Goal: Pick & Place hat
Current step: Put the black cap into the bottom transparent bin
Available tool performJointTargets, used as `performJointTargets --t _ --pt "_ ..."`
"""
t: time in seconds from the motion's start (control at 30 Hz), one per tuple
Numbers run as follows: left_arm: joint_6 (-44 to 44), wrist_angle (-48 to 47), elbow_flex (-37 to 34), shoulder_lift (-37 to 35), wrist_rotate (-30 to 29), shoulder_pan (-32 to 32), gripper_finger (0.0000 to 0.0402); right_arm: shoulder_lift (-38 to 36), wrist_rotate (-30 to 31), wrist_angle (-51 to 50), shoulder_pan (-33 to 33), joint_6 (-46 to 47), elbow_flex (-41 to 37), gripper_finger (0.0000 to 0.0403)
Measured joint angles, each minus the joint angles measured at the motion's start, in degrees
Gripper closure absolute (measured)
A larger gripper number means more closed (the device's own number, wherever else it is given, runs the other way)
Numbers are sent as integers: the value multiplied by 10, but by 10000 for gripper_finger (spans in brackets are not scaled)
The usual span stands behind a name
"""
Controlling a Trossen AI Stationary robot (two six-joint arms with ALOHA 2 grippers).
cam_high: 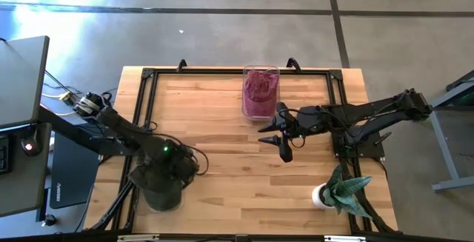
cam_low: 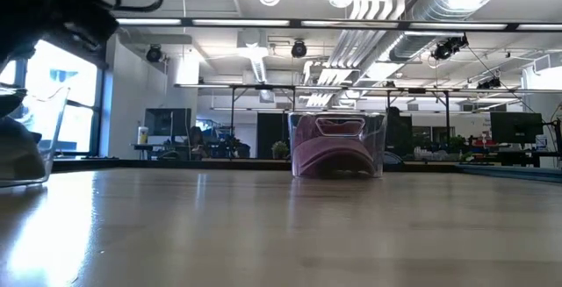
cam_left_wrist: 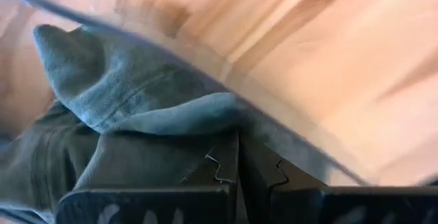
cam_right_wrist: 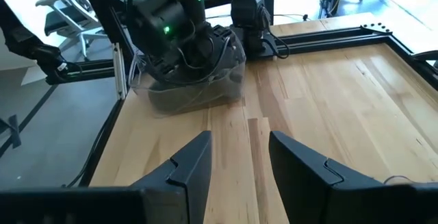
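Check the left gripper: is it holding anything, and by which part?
The left gripper is shut on a fold of the grey hat inside the clear bin.

L tool shut on grey hat

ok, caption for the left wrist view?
Left gripper shut on the grey-green hat inside its clear bin.

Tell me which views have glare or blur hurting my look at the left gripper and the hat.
High view: glare only on the floor beyond the table; left gripper reads dark. Low view: window backlight, glare on the table. Left wrist view: grey hat close and soft, bin wall a blurred streak. Right wrist view: clear; right gripper open.
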Motion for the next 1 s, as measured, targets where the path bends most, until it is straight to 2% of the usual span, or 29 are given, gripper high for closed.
performJointTargets --t 0.3,0.43,0.53,0.67,0.83,1.0 --pt "29 -98 151 -14 40 20 396 0 19 4 0 10 0 261" --pt "-15 -160 225 -14 109 20 396 0 26 4 0 6 0 261" --pt "-71 -180 257 -20 177 2 396 0 26 4 0 -11 0 261" --pt "-191 -177 261 -34 265 -56 400 0 26 0 0 -32 0 261" --pt "-372 -202 261 -44 272 -139 401 0 24 -4 0 -54 0 261" --pt "-465 -240 242 -43 271 -187 401 0 23 -3 0 -87 0 261"
